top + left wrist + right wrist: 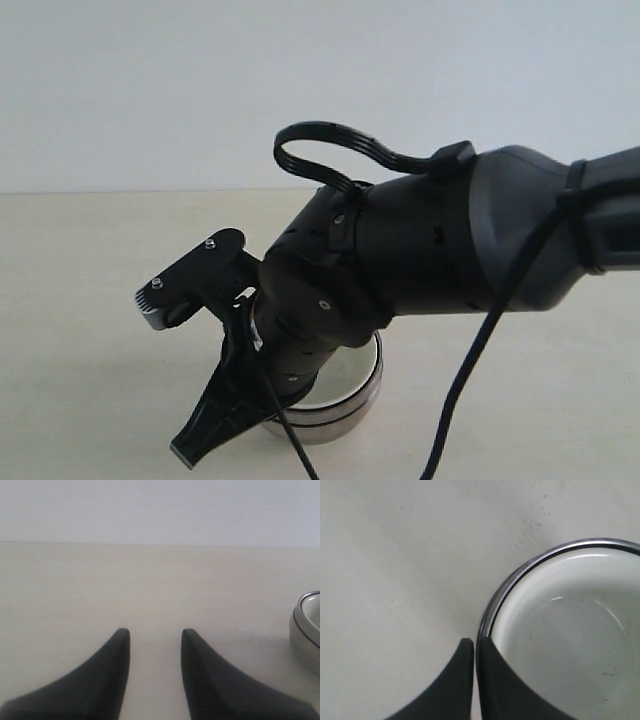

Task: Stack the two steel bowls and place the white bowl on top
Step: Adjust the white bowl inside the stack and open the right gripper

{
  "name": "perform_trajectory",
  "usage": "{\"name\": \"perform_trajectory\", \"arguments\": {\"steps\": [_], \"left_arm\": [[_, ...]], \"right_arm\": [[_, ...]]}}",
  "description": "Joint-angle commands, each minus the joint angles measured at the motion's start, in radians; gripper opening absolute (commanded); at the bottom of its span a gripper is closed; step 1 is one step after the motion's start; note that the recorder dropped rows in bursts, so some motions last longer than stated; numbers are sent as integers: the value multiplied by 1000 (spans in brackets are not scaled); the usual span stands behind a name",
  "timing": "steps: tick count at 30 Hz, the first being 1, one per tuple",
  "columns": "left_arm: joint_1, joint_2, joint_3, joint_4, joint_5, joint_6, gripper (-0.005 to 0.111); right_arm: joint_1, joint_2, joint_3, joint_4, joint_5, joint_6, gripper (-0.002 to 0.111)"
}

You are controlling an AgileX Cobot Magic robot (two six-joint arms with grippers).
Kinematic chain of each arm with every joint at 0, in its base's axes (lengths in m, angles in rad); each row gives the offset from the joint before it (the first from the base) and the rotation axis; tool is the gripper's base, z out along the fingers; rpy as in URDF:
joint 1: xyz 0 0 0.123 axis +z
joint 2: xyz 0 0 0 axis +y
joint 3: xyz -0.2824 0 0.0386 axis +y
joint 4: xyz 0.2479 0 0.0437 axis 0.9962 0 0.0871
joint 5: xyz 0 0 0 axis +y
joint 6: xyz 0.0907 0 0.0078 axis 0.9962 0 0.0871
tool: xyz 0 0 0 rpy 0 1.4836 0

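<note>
Shows the white bowl (570, 630) seated inside the steel bowls (350, 418), themselves nested one in the other, all resting on the pale surface (150, 580). Puts the right jaws clenched to a thin slit with nothing seen between them, tips just over the steel bowls' rim: outer tip off the steel edge, inner tip over the white bowl's wall. Cannot tell whether those tips touch the rim. Leaves most of the white bowl ahead of the right jaws and off to one side. Finds the left jaws released, spread apart over the surface, grasping nothing. Places the bowls well off to the side of the left jaws, beyond one tip, clear of both and only partly in view.
</note>
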Motion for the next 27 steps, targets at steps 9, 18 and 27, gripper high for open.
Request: {"name": "perform_trajectory", "arguments": {"steps": [9, 18, 27], "left_arm": [[3, -3, 4, -1, 1, 3, 32], [3, -3, 4, -1, 1, 3, 32], [3, -3, 4, -1, 1, 3, 32]], "right_arm": [[1, -36, 1, -61, 96, 12, 0], [1, -36, 1, -65, 101, 27, 0], [1, -8, 1, -77, 102, 38, 0]]}}
